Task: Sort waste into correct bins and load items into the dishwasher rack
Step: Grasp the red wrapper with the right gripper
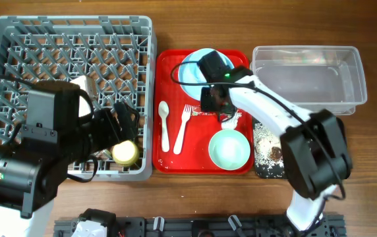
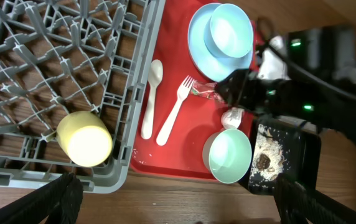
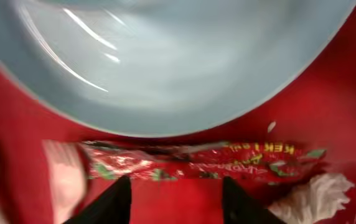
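My right gripper (image 3: 177, 188) hovers open over the red serving tray, its tips just short of the shiny red wrapper (image 3: 196, 158), with nothing between them. The crumpled napkin (image 3: 315, 196) lies to the wrapper's right, and the pale blue plate (image 3: 165, 56) lies beyond it. In the overhead view this gripper (image 1: 213, 99) covers the plate's near edge. My left gripper (image 2: 178, 211) is wide open and empty above the grey rack's (image 1: 70, 52) front corner. A yellow cup (image 1: 125, 152) sits in that corner.
On the red tray (image 1: 173, 59) lie a white spoon (image 1: 164, 125), a fork (image 1: 182, 128), a mint bowl (image 1: 229, 149) and a blue bowl (image 2: 231, 30) on the plate. The clear tub (image 1: 307, 79) stands far right. The black tray (image 1: 260, 168) holds food scraps.
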Available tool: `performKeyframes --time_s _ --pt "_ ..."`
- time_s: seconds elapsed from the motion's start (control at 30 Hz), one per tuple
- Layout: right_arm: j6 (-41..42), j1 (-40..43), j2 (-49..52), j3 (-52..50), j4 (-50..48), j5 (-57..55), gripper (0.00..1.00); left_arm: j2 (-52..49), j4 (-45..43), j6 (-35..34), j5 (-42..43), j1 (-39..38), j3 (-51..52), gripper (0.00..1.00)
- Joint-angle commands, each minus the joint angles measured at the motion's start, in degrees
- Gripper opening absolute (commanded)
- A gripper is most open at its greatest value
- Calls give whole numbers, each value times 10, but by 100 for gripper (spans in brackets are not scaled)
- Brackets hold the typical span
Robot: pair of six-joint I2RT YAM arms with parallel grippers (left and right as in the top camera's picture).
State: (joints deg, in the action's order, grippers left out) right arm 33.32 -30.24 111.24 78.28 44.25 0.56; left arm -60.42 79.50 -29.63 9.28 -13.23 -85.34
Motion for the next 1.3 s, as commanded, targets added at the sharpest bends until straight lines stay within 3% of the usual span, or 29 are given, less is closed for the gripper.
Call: performKeyframes --time_s 0.0,0.07,0.17,0.27,0.47,0.6,0.7,0.77,0.83,0.93,1.03,1.13,1.27 --pt "-33 -2 -16 0 -16 -8 57 2 -2 9 -1 -1 -2 100" --pt "3 -2 -7 0 -31 -6 63 2 -2 9 -1 -1 -2 100" --pt "78 -5 11 0 -26 -6 64 2 -2 9 -1 -1 -2 100" --pt "89 -14 30 -4 -24 -6 63 2 -2 9 -1 -1 -2 100" --pt "121 -19 41 -40 -31 -30 60 2 -2 9 -1 -1 -2 100" --pt "231 -18 41 -57 -28 -34 61 2 -2 9 -1 -1 -2 100" --pt "251 -18 41 -56 8 -9 56 2 -2 9 -1 -1 -2 100" --pt "231 -16 40 -53 69 -102 56 2 -2 9 -1 -1 -2 100" --pt "132 -15 37 -37 76 -148 55 2 -2 9 -1 -1 -2 100" --pt "57 -18 13 -27 37 -86 56 2 -2 9 -1 -1 -2 100" --pt "42 -18 -13 -27 -38 15 57 2 -2 9 -1 -1 -2 100" --pt "39 -18 -27 -27 -54 31 57 2 -2 9 -1 -1 -2 100" --pt "-141 -18 -46 -27 -41 -38 56 2 -2 9 -1 -1 -2 100"
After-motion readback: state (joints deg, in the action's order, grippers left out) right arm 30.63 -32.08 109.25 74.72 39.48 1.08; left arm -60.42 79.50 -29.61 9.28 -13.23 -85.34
